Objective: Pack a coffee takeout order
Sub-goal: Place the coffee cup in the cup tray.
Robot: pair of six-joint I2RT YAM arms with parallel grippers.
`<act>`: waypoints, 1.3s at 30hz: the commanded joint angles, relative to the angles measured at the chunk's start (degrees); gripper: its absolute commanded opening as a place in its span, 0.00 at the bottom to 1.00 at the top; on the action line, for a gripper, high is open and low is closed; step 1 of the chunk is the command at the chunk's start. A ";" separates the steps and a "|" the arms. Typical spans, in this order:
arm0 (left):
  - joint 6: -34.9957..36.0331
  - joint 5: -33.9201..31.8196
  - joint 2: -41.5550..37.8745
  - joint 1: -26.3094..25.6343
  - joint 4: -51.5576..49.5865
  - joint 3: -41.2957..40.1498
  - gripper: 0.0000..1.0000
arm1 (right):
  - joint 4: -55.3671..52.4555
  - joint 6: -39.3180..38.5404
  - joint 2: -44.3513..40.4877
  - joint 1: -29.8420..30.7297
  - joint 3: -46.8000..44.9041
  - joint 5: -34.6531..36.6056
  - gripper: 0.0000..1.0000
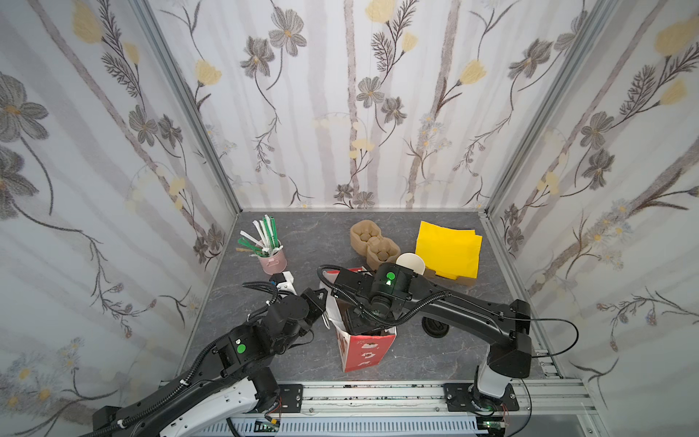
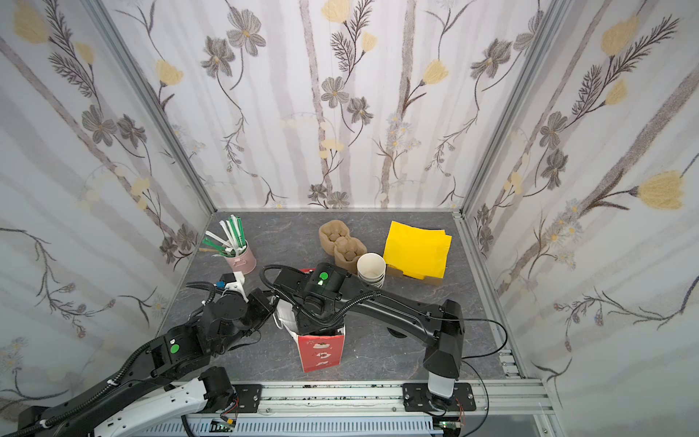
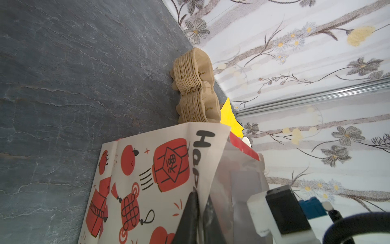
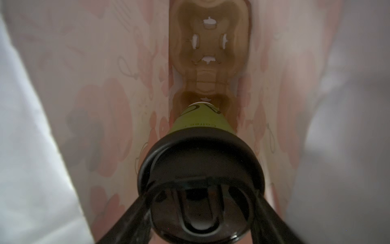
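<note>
Walls of bag [image 1: 367, 353] crowd cup [image 4: 202, 124] over carrier [image 4: 209, 42].

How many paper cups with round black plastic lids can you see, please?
1: the cup is inside the red patterned paper bag, held at its lid by the right gripper, above a brown pulp carrier. Arms may hide others.

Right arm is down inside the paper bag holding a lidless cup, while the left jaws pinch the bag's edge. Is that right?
Not quite. The cup has a black lid on, as the right wrist view shows. The rest holds: the right gripper grips it inside the paper bag, and the left gripper pinches the bag's edge in its jaws.
</note>
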 commanded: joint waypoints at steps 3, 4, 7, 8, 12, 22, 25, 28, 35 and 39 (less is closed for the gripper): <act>-0.28 -2.69 -0.59 -0.10 1.91 -0.74 0.11 | 0.37 1.64 0.56 0.17 -0.86 -2.18 0.56; -0.23 -2.60 -0.58 -0.09 1.91 -0.77 0.11 | 0.39 1.40 0.94 0.10 -0.87 -2.45 0.56; 0.13 -2.64 -0.50 -0.05 1.91 -0.69 0.11 | 0.40 0.87 2.05 0.17 -0.70 -2.95 0.56; 0.36 -2.63 -0.58 -0.05 1.96 -0.70 0.11 | 0.38 0.74 2.42 0.18 -0.60 -2.99 0.56; 0.81 -2.69 -0.59 -0.03 2.08 -0.67 0.11 | 0.39 0.30 3.74 0.14 -0.14 -3.11 0.56; 1.69 -2.11 -0.67 -0.05 2.62 -0.88 0.09 | 0.44 -0.71 6.87 0.11 0.61 -3.09 0.57; 1.89 -2.28 -0.85 -0.04 2.70 -0.93 0.08 | 0.87 -0.80 7.53 0.16 0.72 -2.86 0.57; 2.17 -2.42 -1.02 -0.08 2.76 -0.88 0.06 | 1.51 -0.81 8.11 0.15 0.72 -2.91 0.57; 2.40 -2.42 -1.20 -0.05 2.79 -1.12 0.04 | 3.24 -0.98 9.02 0.18 -0.28 -3.30 0.57; 2.47 -2.46 -1.35 -0.04 2.79 -1.20 0.01 | 3.20 -0.87 8.82 0.18 -0.39 -3.26 0.57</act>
